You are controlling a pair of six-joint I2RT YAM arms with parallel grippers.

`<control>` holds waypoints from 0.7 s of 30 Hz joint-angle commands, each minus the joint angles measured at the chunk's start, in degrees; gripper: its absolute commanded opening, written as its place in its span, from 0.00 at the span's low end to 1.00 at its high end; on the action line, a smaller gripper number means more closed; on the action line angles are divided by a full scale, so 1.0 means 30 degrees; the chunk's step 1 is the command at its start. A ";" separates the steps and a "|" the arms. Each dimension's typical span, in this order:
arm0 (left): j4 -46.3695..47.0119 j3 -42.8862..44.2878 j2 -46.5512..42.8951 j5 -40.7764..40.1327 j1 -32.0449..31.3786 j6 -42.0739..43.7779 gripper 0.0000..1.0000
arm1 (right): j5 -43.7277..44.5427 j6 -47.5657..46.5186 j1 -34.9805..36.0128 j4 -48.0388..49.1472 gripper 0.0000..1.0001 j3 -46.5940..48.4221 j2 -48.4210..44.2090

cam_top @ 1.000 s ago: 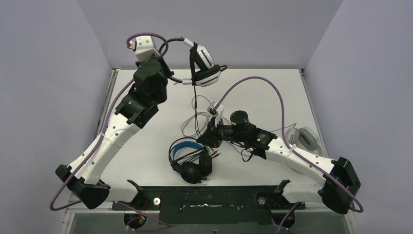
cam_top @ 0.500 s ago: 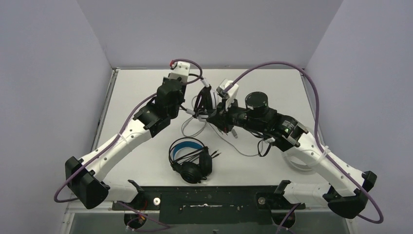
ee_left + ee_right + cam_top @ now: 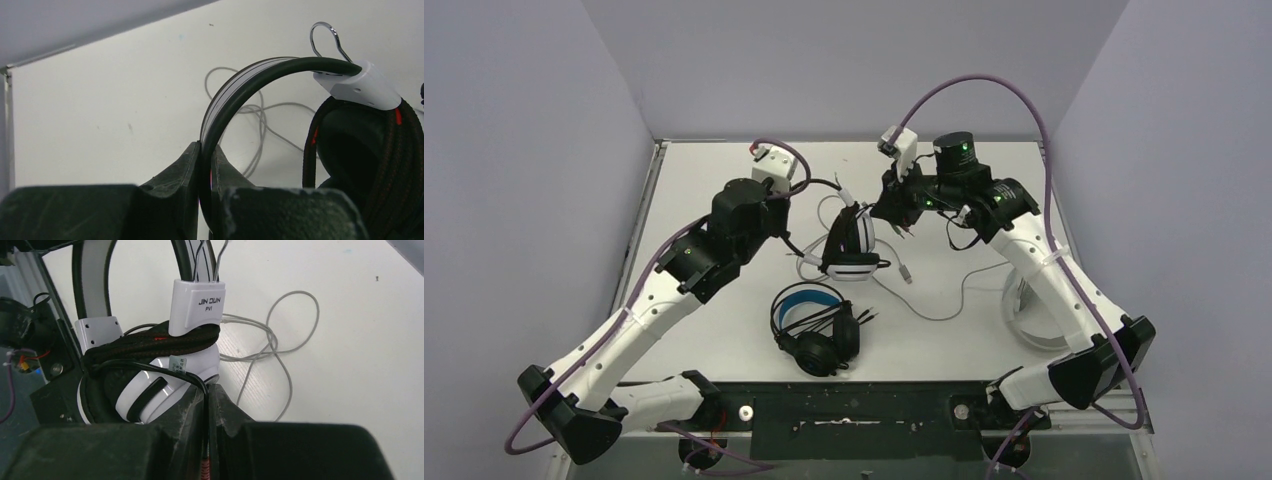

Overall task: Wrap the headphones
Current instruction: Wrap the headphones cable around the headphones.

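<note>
The white headphones (image 3: 850,240) with black ear pads hang over the table's middle. My left gripper (image 3: 786,218) is shut on their black-and-white headband (image 3: 250,75), pinched between the jaws (image 3: 206,157). Their black braided cable (image 3: 150,346) is wound round the ear cups (image 3: 150,392). My right gripper (image 3: 888,207) is shut on this cable (image 3: 206,397) just behind the cups. A black headset with a blue-lined band (image 3: 812,325) lies at the front centre. A pale headset (image 3: 1028,318) lies at the right, partly hidden by my right arm.
A loose pale cable (image 3: 936,303) loops over the table from under the held headset toward the right. More pale loops (image 3: 280,335) lie below the cups. The table's raised edges (image 3: 646,215) run along left and right.
My left arm has brought the white headset down from high at the back to the table's middle. My right arm has swung from the centre to the back right, still gripping the cable.
</note>
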 commanded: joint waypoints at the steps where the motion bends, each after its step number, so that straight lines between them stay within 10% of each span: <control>1: -0.1734 0.1334 -0.0673 0.3453 0.0565 -0.2882 0.00 | -0.3712 -0.1494 -0.1436 0.1293 0.00 0.0542 0.0067; 11: -0.1729 0.1310 -0.0409 1.0497 0.3765 -0.6175 0.00 | -0.5797 -0.0927 -0.2007 0.3458 0.13 -0.0963 0.0322; 21: -0.1866 0.1471 -0.0291 1.1726 0.4065 -0.7024 0.00 | -0.4974 0.0110 -0.1994 0.3190 0.24 -0.1755 0.1243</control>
